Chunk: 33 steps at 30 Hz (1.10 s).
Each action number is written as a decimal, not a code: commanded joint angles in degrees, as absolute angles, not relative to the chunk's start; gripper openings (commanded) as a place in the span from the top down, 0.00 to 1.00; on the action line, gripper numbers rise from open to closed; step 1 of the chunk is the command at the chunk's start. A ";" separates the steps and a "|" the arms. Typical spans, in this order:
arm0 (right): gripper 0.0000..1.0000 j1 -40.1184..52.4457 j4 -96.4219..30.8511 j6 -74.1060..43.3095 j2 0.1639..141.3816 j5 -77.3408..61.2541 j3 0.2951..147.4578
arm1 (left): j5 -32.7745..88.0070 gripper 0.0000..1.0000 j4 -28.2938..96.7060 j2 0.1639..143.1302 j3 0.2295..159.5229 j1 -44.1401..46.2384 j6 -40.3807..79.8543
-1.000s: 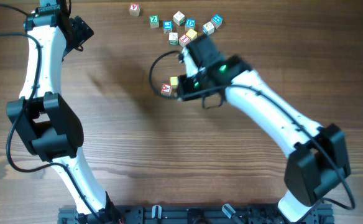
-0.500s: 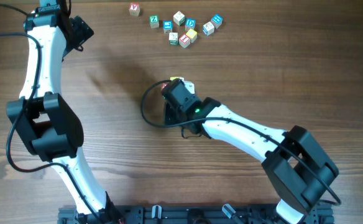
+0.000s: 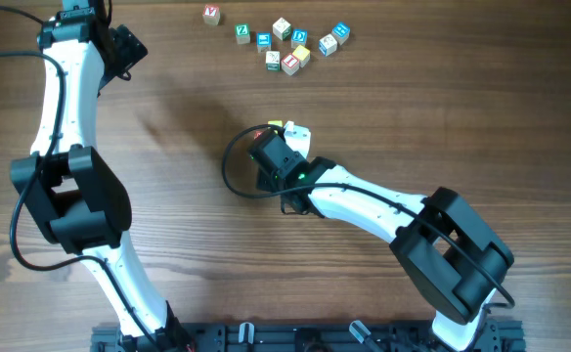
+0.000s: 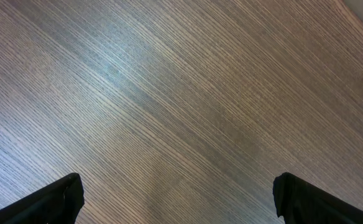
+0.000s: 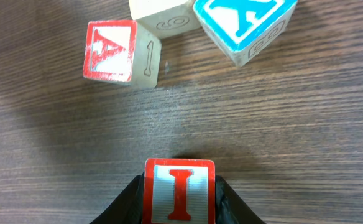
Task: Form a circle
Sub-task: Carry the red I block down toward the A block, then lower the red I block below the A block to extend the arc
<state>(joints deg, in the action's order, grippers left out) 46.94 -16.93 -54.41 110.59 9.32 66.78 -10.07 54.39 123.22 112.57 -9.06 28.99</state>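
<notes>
As far as the circle [image 3: 297, 134] showed, the right wrist view gave only an arc of it. This was a red "A" cube [image 5: 110, 51], a pale cube marked 6 [image 5: 163, 12] and a blue "T" cube [image 5: 243, 22], set close together just ahead of the right gripper [image 5: 179, 193]. That gripper's jaws were drawn in to one cube's width and clamped on a red "I" cube [image 5: 179, 190], one finger [image 5: 128, 202] pressing each side. A strip of bare wood separated the held cube from the arc. From overhead, the gripper's body covered most of the ring. A loose scatter of letter cubes [image 3: 282, 27] lay well beyond the right gripper, toward the far edge of the table [image 4: 169, 93]. The left gripper [image 4: 181, 205], well apart from the right gripper, stood with its jaws spread wide over bare wood, holding and touching nothing.
</notes>
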 commanded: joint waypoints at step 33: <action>0.72 46.85 -14.02 -55.48 112.20 14.48 66.81 | -10.79 0.00 54.30 123.02 113.14 -9.17 28.71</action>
